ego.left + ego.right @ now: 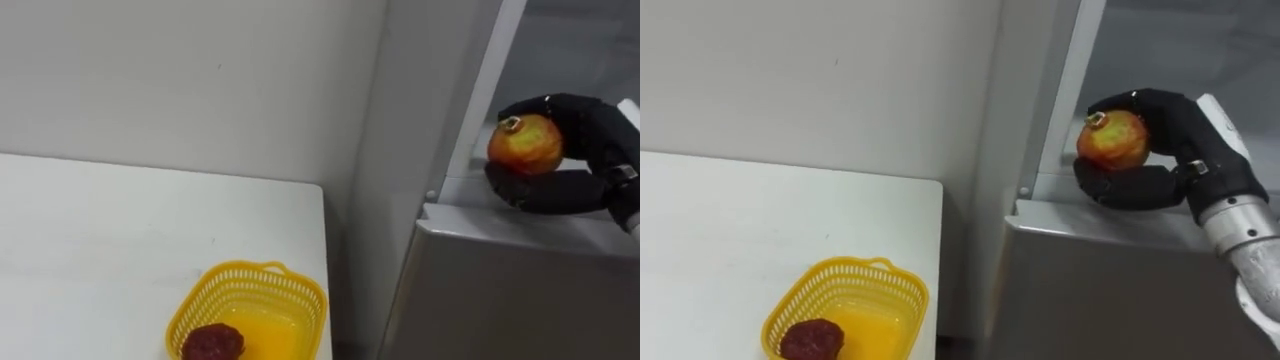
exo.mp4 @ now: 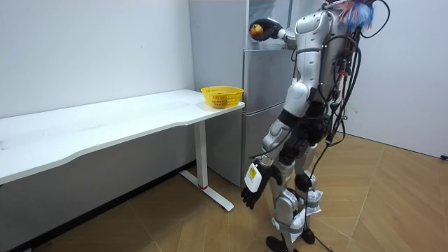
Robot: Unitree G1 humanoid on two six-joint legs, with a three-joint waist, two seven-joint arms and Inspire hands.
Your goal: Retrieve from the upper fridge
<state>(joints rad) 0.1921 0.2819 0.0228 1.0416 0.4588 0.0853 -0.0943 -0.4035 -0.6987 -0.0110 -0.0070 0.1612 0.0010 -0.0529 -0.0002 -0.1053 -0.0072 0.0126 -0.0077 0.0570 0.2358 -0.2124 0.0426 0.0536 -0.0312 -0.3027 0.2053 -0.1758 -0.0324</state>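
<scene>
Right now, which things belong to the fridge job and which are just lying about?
Job: fruit, held by the right hand at the fridge; yellow basket, probably its destination.
Lying about: dark red lump in the basket, white table; left hand hangs idle.

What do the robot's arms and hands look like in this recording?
The right hand is black and glove-like, with rounded, segmented fingers. A silver-grey metal cuff joins it to a pale grey, cylindrical forearm. In the room view the left hand is black as well, with a small white tag at its back. Both arms are silver-white shells with darker joints.
</scene>
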